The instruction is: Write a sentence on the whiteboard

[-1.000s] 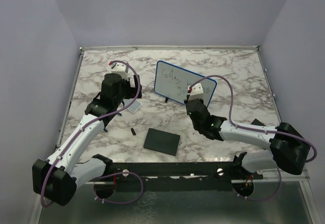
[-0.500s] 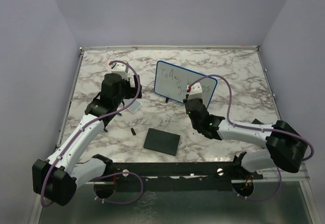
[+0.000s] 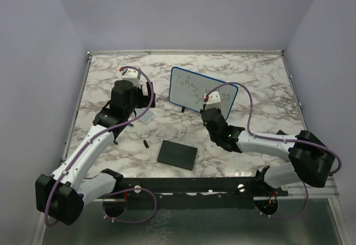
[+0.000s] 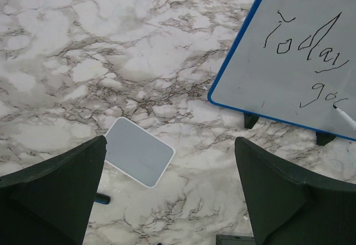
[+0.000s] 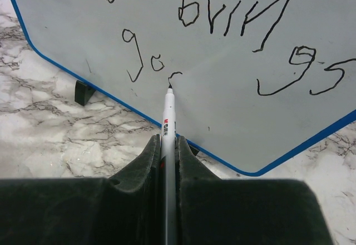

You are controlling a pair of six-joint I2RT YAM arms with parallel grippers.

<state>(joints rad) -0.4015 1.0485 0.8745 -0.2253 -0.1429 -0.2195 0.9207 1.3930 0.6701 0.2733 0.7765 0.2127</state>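
The whiteboard [image 3: 186,92] stands tilted on its black feet at the table's middle back. It also shows in the left wrist view [image 4: 289,61] and the right wrist view [image 5: 222,106]. The sentence [image 5: 233,20] reads "Today brings" with "go" and a short new stroke on the lower line. My right gripper [image 5: 168,139] is shut on a white marker [image 5: 168,120], its tip touching the board at that stroke. In the top view the right gripper [image 3: 210,103] is in front of the board's right half. My left gripper [image 4: 169,142] is open and empty, above the table left of the board [image 3: 146,101].
A small pale grey-edged tile [image 3: 147,116] lies under the left gripper and shows in the left wrist view [image 4: 137,159]. A black square pad [image 3: 177,154] lies near the front. A small dark cap [image 3: 146,144] lies left of it. A raised rim [image 3: 83,84] bounds the table.
My right gripper has shifted slightly left along the board's lower line with the marker. The left arm has not moved.
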